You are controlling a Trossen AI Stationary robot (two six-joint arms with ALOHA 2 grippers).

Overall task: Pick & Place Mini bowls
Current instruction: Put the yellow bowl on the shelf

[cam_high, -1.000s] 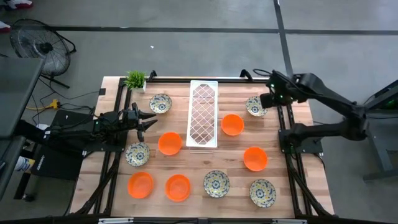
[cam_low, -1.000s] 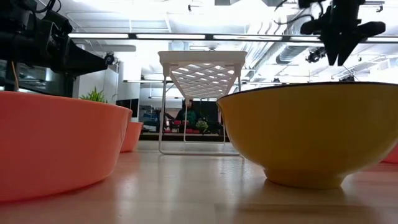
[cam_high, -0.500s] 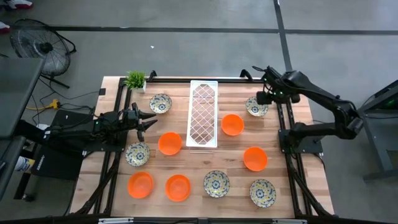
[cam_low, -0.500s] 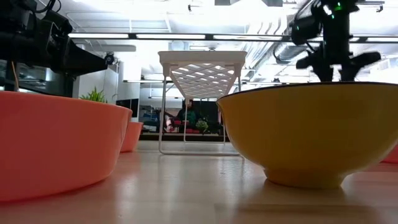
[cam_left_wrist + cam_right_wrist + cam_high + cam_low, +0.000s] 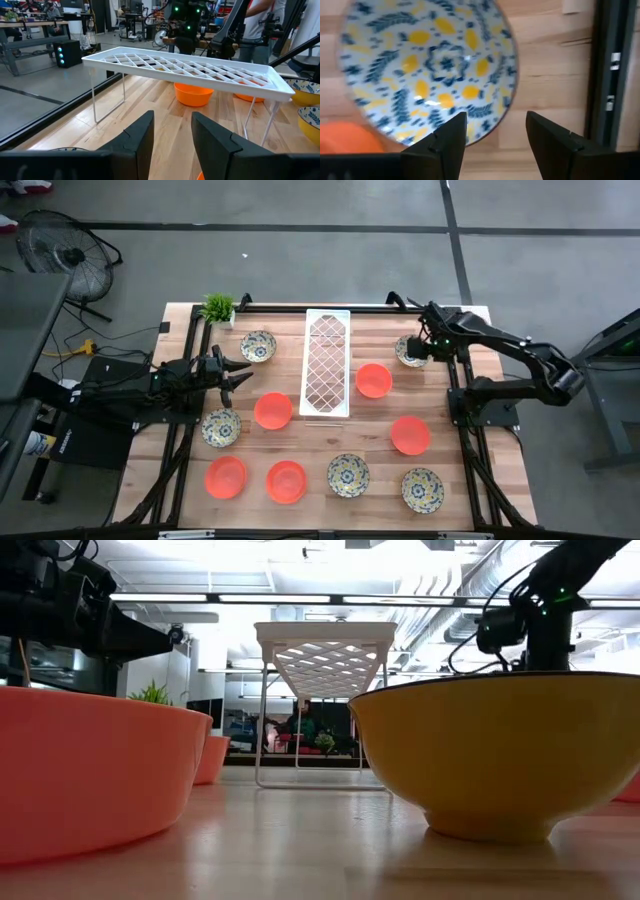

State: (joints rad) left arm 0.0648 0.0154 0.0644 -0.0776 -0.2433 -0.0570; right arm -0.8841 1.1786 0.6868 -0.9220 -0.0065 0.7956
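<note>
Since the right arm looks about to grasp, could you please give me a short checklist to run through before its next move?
1. Right gripper open: ok.
2. Fingers straddle the patterned bowl's rim: cannot tell, rim sits near one finger.
3. Contact with the bowl: cannot tell.
4. Neighbouring orange bowl apart from the target: ok.
5. White rack clear of the right arm: ok.
6. Left gripper waiting open beside the rack: ok.

Rack (image 5: 327,363) mid-table; bowls (image 5: 347,474) either side and in front; plant (image 5: 218,308) at far-left corner.
</note>
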